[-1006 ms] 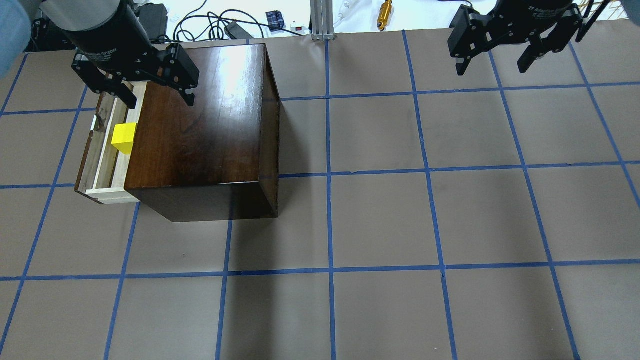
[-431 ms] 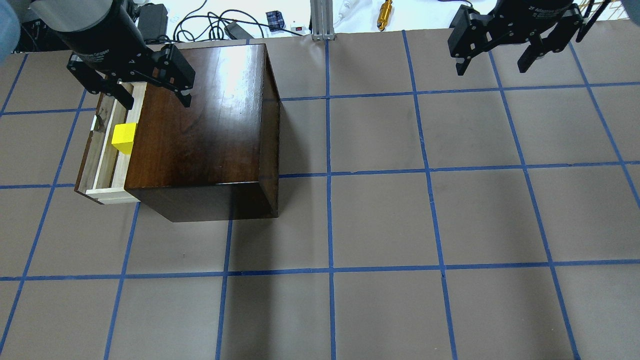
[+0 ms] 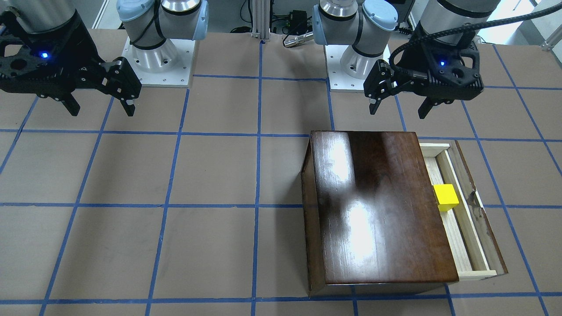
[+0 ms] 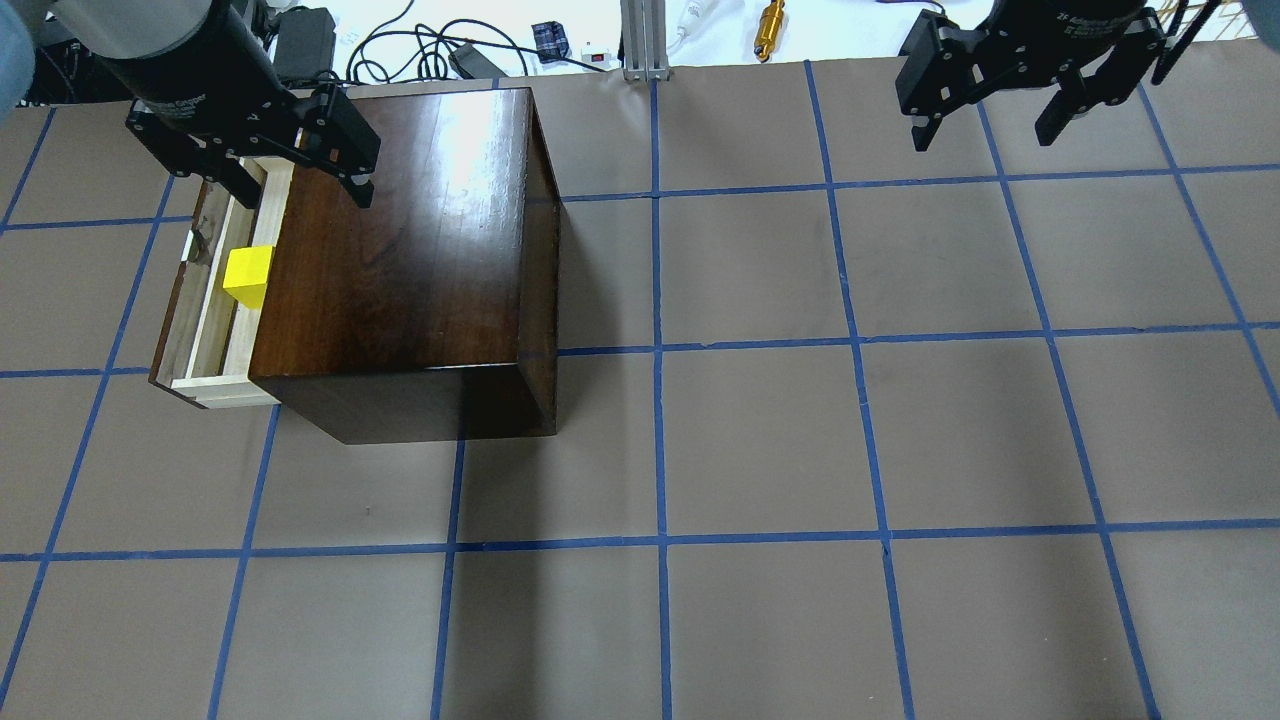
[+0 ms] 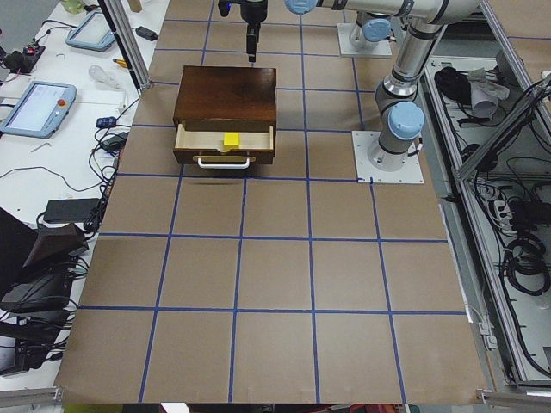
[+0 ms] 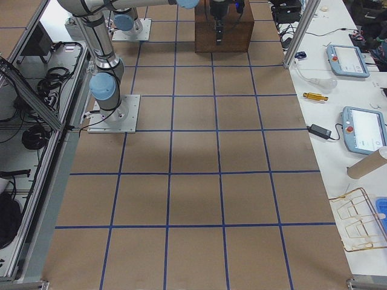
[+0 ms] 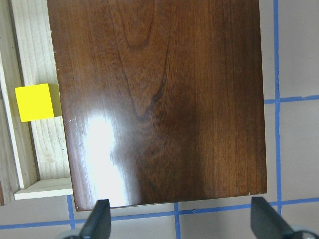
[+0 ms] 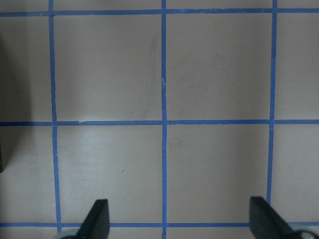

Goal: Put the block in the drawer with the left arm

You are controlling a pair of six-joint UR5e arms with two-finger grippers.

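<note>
The yellow block (image 4: 248,275) lies in the open drawer (image 4: 203,330) of the dark-brown box (image 4: 400,250), against the box's front edge. It also shows in the front view (image 3: 445,196), the left side view (image 5: 230,138) and the left wrist view (image 7: 34,102). My left gripper (image 4: 303,198) is open and empty. It hangs above the box's top by the drawer's end, apart from the block (image 3: 397,112). Its fingertips (image 7: 97,221) frame the box top. My right gripper (image 4: 982,140) is open and empty over bare table (image 8: 180,224).
The drawer (image 3: 476,232) sticks out on the box's (image 3: 377,206) side, with a white handle (image 5: 222,161) on its front. The two arm bases (image 3: 153,57) stand at the table's robot side. Cables and a gold part (image 4: 770,28) lie beyond the mat's edge.
My left gripper has barely moved in the overhead view, still open. The block, the drawer and the right arm have not moved.
</note>
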